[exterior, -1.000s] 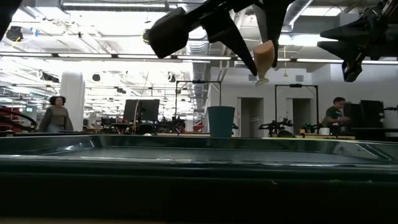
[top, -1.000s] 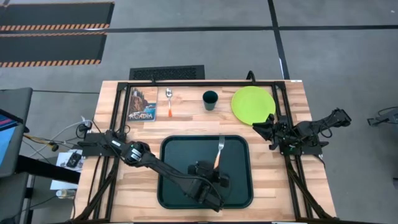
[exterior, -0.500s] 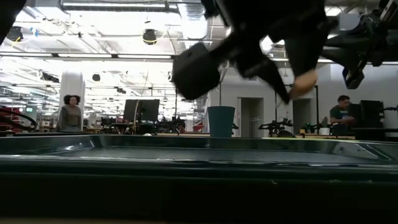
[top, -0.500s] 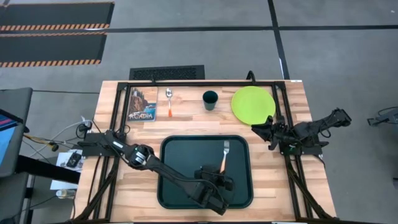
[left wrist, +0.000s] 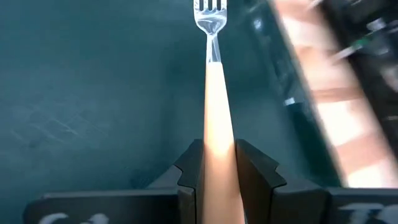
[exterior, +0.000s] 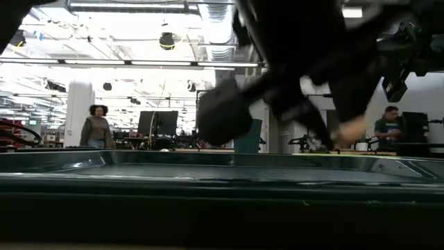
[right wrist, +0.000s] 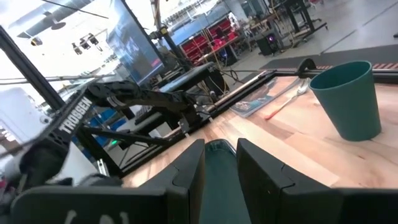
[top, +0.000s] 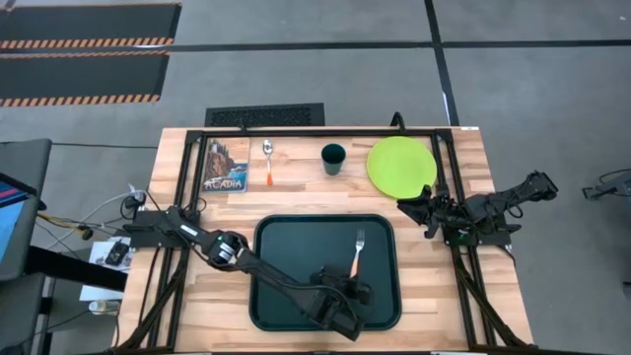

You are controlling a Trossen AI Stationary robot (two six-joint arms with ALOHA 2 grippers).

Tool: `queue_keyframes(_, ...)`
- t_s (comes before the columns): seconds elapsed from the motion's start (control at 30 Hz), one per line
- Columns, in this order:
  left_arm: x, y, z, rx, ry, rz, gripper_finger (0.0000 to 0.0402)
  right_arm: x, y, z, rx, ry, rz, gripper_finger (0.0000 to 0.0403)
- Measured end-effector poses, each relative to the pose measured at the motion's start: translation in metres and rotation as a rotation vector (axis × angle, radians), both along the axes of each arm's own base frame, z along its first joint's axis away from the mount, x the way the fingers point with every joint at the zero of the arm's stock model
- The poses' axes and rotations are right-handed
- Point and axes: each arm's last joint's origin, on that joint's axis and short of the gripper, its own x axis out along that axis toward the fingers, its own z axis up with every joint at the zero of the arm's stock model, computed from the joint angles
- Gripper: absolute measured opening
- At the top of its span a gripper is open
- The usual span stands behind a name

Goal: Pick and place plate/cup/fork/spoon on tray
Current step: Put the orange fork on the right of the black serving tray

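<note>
My left gripper (top: pixel 348 280) is low over the right half of the dark green tray (top: pixel 286 247) and is shut on the fork (top: pixel 357 251), whose silver tines (left wrist: pixel 210 11) point toward the table's far edge. Whether the fork touches the tray floor, I cannot tell. The lime-green plate (top: pixel 399 163), the teal cup (top: pixel 333 158) and the spoon (top: pixel 267 163) lie on the wood along the far edge. My right gripper (top: pixel 404 205) waits just near of the plate, empty, its fingers a narrow gap apart (right wrist: pixel 219 158). My left gripper pinches the fork's orange handle (left wrist: pixel 219 146) between its two fingers, toward the handle's free end. The fingers come from the table's near side and lie along the fork, which sticks out ahead of them, tines forward, low over the tray floor.
A picture booklet (top: pixel 226 168) lies at the far left beside the spoon. The black frame rails (top: pixel 463 266) run along both table sides. The tray's left half is bare. A person (exterior: pixel 97 130) walks in the room beyond the table.
My left gripper has gone down toward the tray floor with the fork and a little toward the table's right and near edges. The fork has come from well above the rim to about rim height. The person in the room has walked rightward.
</note>
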Motion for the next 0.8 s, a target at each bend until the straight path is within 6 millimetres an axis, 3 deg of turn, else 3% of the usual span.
queue_keyframes(0.8,-0.001,0.005,-0.022,-0.066,0.107,0.005,0.0053,0.000,0.000,0.000,-0.023,0.009,-0.001,0.0120)
